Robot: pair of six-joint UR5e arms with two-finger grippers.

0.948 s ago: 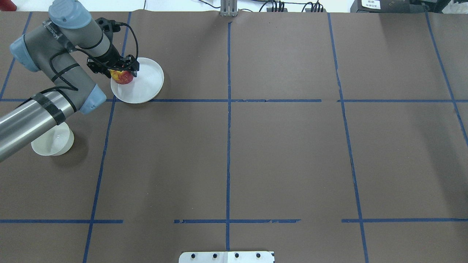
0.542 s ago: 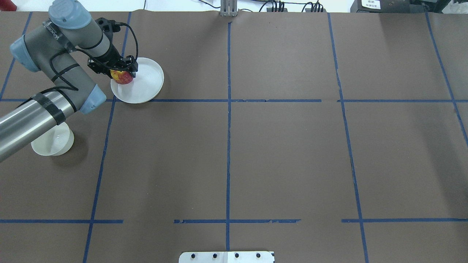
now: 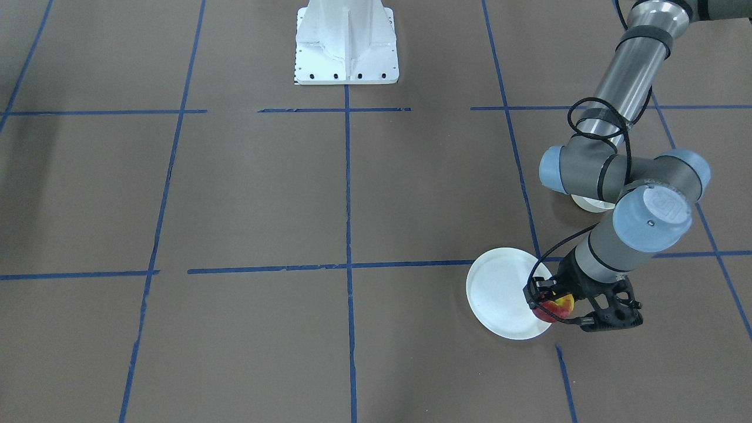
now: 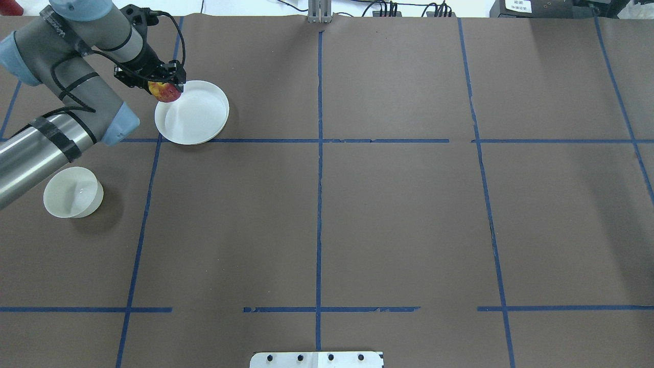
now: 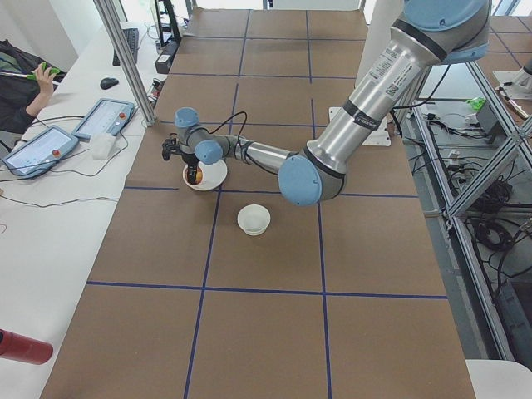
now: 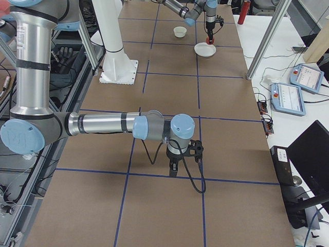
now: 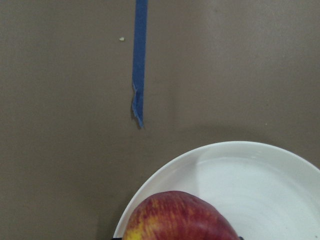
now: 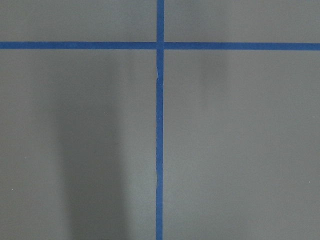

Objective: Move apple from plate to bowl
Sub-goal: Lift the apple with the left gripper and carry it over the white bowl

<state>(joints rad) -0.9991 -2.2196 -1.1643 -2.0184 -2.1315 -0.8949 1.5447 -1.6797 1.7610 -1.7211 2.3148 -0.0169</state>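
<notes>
Item: apple (image 4: 166, 92), red-yellow, clamped in the left gripper (image 4: 163, 88) just above the rim of the plate (image 4: 204, 130), seemingly held clear for carriage to the bowl (image 4: 71, 194), which stands empty well apart from the plate; the right gripper (image 6: 175, 169) is open.

Brown-papered work table in a bright lab.
The table (image 4: 398, 220) is covered in brown paper, marked into a grid by blue tape lines (image 4: 319, 204). Along its far side runs a white bench (image 5: 50, 241) with two tablets (image 5: 104, 118), a mouse (image 5: 108, 83) and black cables (image 4: 388, 9). A metal post (image 5: 125, 58) rises at the bench's edge. The light is even and white.
</notes>
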